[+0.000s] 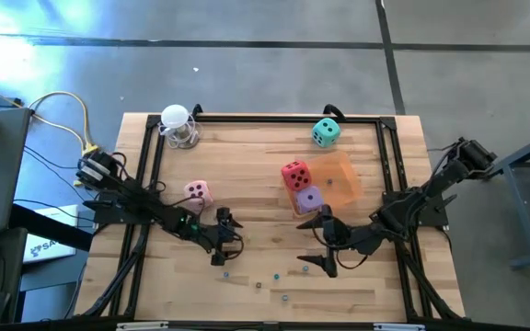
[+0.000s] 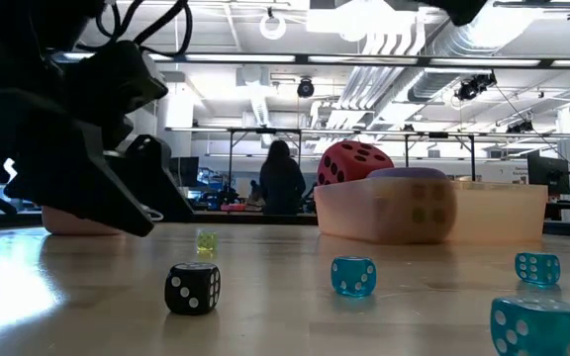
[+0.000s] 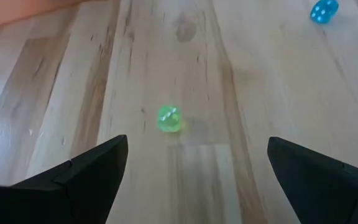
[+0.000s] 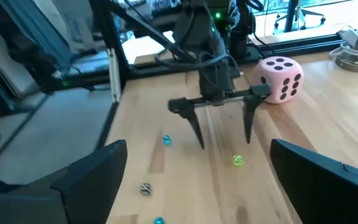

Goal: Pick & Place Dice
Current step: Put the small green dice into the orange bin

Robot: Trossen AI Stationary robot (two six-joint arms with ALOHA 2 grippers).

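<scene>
We see a grey concrete floor [image 1: 274,55] around the wooden table [image 1: 247,175]. Beyond it, a ceiling [image 2: 384,40] with white ducts and lights, and a person [image 2: 281,178] standing.

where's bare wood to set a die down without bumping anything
Free: the back middle between the white object and the teal die, and the patch left of the pink die. Crowded: the orange tray with the red die and purple die, and the front, with both tools and small dice.
</scene>
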